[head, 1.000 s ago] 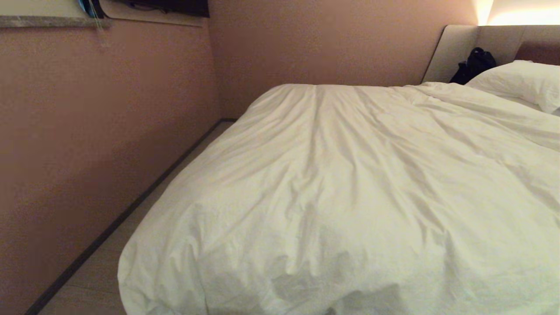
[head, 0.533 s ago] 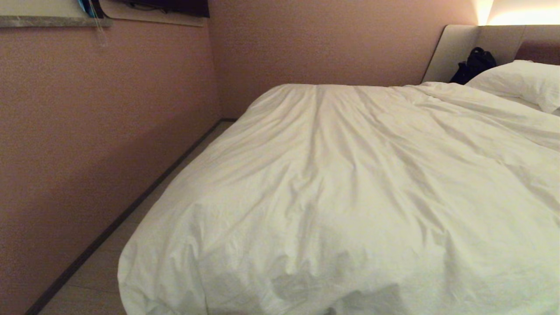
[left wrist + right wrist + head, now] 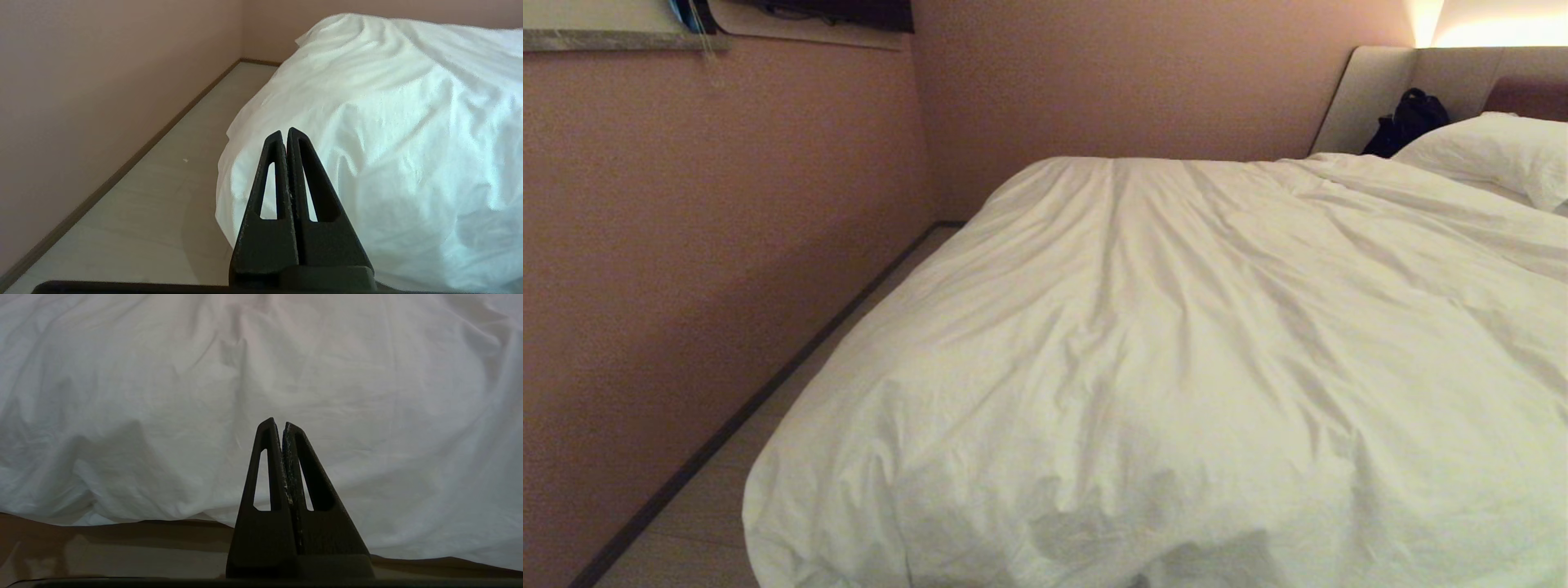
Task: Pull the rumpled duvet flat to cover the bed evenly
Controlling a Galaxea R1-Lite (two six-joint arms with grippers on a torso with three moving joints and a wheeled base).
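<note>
Covering the bed (image 3: 1364, 98), the duvet (image 3: 1176, 343) lies spread; only my wrist views show my left pincer (image 3: 285, 132) and right pincer (image 3: 277, 424), both pressed together, empty, beside the duvet.

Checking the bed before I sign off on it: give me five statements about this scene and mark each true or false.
1. The duvet is spread across the bed and hangs over its near corner. True.
2. The left gripper is clamped on a fold of the duvet. False: it is shut on nothing, clear of the cloth.
3. The right gripper is shut and empty. True.
4. A red cushion lies on the duvet. False: nothing lies on it; a white pillow sits at the headboard.
5. A black bag rests against the headboard. True.
</note>
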